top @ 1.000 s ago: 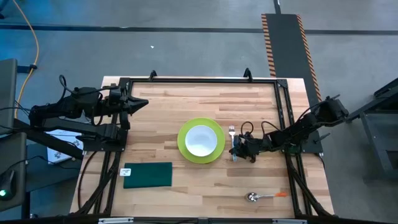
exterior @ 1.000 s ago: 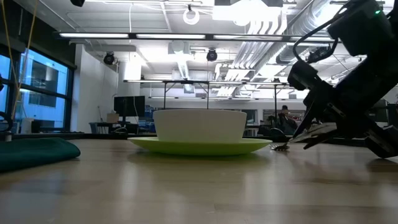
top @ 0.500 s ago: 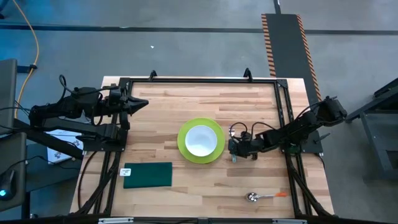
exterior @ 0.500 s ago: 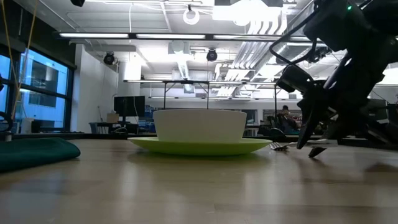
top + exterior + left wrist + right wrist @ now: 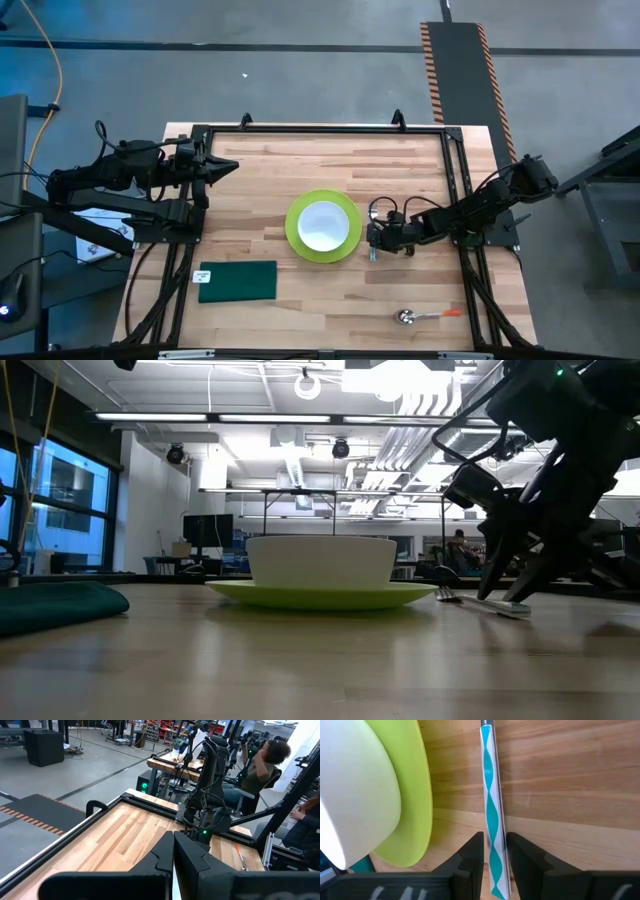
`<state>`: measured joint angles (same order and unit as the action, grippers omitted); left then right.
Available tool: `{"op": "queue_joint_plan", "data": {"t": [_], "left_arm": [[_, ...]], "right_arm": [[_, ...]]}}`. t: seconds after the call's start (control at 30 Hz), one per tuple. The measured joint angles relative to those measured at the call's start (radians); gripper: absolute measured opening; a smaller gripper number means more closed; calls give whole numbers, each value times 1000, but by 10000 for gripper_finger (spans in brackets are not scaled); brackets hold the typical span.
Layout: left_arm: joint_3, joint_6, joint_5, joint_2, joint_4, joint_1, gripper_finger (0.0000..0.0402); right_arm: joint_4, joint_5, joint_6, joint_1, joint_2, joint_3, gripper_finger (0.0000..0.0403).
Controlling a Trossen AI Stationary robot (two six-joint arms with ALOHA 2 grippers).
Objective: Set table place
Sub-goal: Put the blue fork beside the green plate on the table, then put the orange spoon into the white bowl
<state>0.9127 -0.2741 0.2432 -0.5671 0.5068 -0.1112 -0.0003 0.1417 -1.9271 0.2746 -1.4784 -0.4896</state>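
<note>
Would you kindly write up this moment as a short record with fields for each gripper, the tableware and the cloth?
right gripper: closed on the fork's teal-striped handle, low at the table, just right of the plate
left gripper: shut, empty, waiting at the table's left edge
fork: lying beside the plate
plate: green, mid-table, white bowl on it
spoon: near the front right
cloth: dark green, front left

A large robotics lab or industrial workshop. A wooden desk (image 5: 320,290) in a black metal frame stands on a bare grey concrete floor (image 5: 300,80) marked with a hazard-striped strip (image 5: 492,75). Beyond it are exposed ceiling ducts (image 5: 420,400), strip lights (image 5: 250,417), tall windows (image 5: 60,500), workbenches (image 5: 170,762) crowded with equipment, and a seated person (image 5: 260,770) in the background.
</note>
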Motion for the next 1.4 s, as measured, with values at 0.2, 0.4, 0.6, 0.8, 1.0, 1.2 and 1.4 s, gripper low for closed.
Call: {"op": "queue_joint_plan", "data": {"t": [0.2,0.4,0.6,0.8,1.0,1.2,1.4], "left_arm": [[0,0,0,0,1,0,0],[0,0,0,0,3,0,0],[0,0,1,0,16,0,0],[0,0,1,0,18,0,0],[0,0,1,0,18,0,0],[0,0,2,0,18,0,0],[0,-1,2,0,19,0,0]], "right_arm": [[0,-5,13,0,0,0,83],[2,-21,17,-1,0,0,83],[10,-31,24,-1,1,0,83],[18,-40,29,0,1,0,83],[-42,-49,46,1,49,3,83],[-214,-44,50,1,151,3,83],[-316,-38,78,1,241,2,83]]}}
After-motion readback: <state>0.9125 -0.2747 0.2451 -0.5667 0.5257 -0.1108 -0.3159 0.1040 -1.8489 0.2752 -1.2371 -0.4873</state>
